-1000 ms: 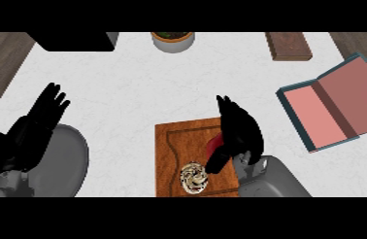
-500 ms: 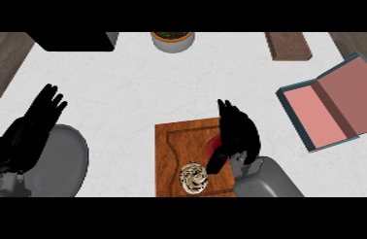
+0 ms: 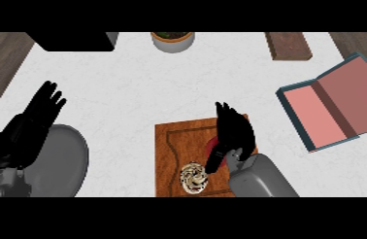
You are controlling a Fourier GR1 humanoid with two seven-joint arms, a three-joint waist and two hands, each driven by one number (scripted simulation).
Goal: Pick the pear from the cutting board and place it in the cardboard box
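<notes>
Fingers [image 3: 228, 117] extended on the right hand [image 3: 233, 133], covering a red object [image 3: 212, 148] — presumably the pear — on the cutting board [image 3: 175, 145]. Grasp step; next, curl, lift, carry right to the cardboard box [image 3: 326, 109]. Left hand [image 3: 36, 119] resting, unclenched.

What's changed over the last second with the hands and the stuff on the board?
Very little. The right hand has eased slightly back toward the robot over the cutting board, fingers straight, covering a red object; nothing taken hold of. The left hand rests open at the left. The round patterned object and the box stayed put.
</notes>
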